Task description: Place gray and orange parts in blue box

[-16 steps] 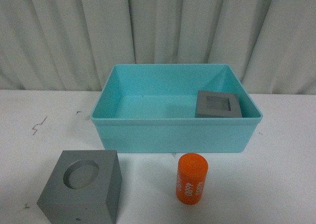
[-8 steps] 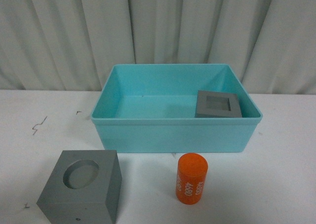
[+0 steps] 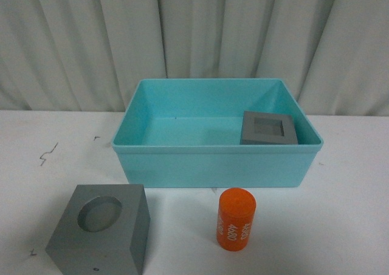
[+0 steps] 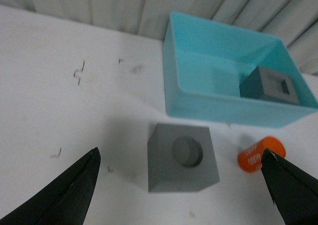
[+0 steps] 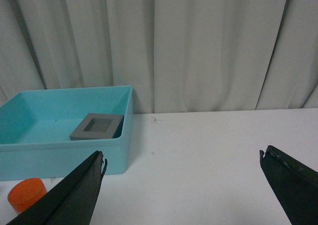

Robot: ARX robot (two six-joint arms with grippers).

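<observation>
The blue box [image 3: 213, 166] stands mid-table with a gray block with a square recess [image 3: 268, 128] lying in its right end. A larger gray block with a round recess [image 3: 100, 229] rests on the table in front of the box's left corner. An orange cylinder [image 3: 236, 218] with white digits stands upright in front of the box. Neither arm shows in the front view. My left gripper [image 4: 181, 158] is open, pointing toward the round-recess block [image 4: 181, 157] but short of it, with the cylinder [image 4: 260, 154] beside one fingertip. My right gripper [image 5: 181, 158] is open over bare table, to the right of the box [image 5: 64, 160].
White curtains [image 3: 194, 38] hang right behind the table. The white tabletop [image 3: 352, 226] carries a few small dark scuff marks [image 3: 47, 154] to the left of the box.
</observation>
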